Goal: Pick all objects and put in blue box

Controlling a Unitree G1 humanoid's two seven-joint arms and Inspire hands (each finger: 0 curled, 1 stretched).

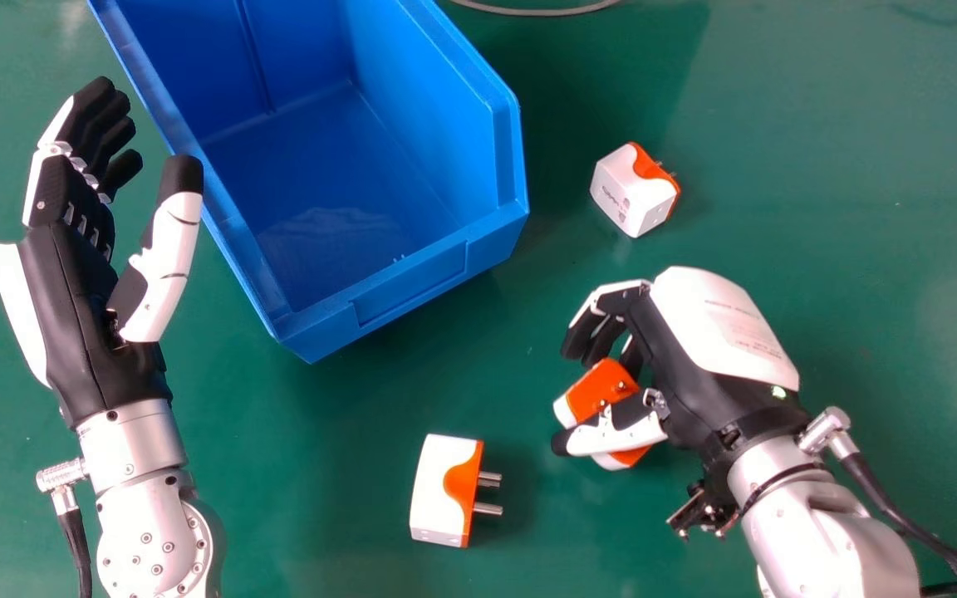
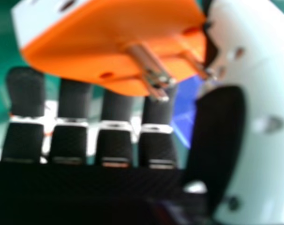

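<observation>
My right hand [image 1: 682, 357] is low over the table at the right of the head view, its fingers and thumb curled round an orange and white plug adapter [image 1: 601, 389]. In the right hand view the held adapter [image 2: 104, 42] lies across the fingertips, metal pins exposed, with the thumb of the right hand [image 2: 221, 131] against its side. A second adapter [image 1: 441, 490] rests left of that hand, pins pointing right. Beyond the hand, a third adapter [image 1: 630, 193] sits beside the blue box [image 1: 412, 282], whose visible floor is bare. My left hand [image 1: 71, 282] is open at the box's left side.
The green table [image 1: 861, 208] extends around the box and adapters. A grey cable [image 1: 537, 11] crosses the far edge of the head view. Black cables run along both forearms.
</observation>
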